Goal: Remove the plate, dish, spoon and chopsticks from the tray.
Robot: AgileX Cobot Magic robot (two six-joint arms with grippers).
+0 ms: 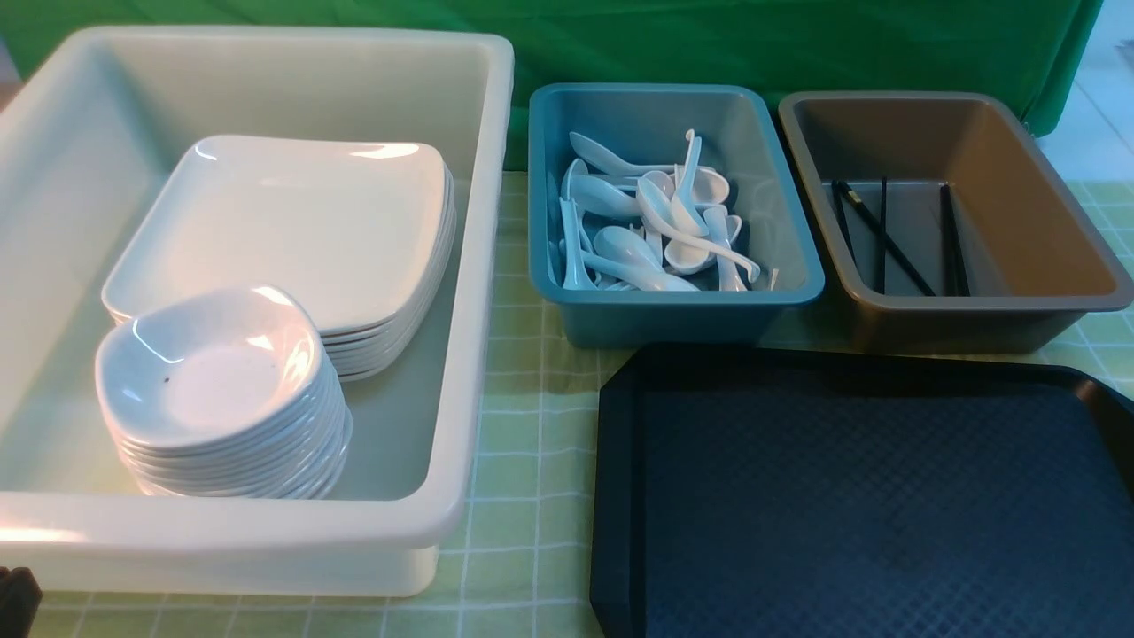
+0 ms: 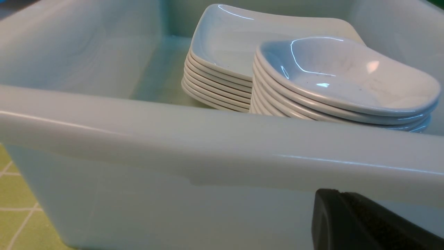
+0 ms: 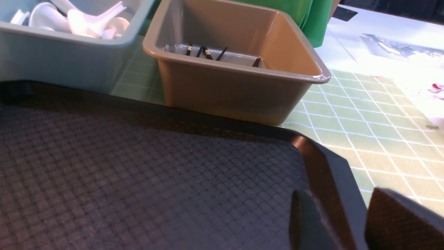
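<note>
The tray (image 1: 868, 505), lower right in the front view, looks bare, so the clearing seems done: both arms need only hold back, the left end effector (image 2: 367, 222) pressed together by the white tub (image 1: 461, 372), the right end effector (image 3: 343, 222) spread, holding nothing. Further up, plates (image 1: 292, 221) and dishes (image 1: 213, 372) sit stacked in the tub at left, spoons (image 1: 656, 221) in the teal bin (image 1: 797, 257), chopsticks (image 1: 886, 235) in the brown bin (image 1: 1063, 257). All rest on a green-checked counter (image 1: 523, 496) before a green drape (image 1: 709, 44).

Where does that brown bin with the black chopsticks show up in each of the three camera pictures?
Front view: the brown bin sits at the upper right, beyond the black tray, with the chopsticks lying inside.
Left wrist view: not in it; only the white tub of stacked dishes shows.
Right wrist view: the bin fills the upper middle.
Shared landmark: the teal spoon bin beside it, seen in the front and right wrist views.
</note>
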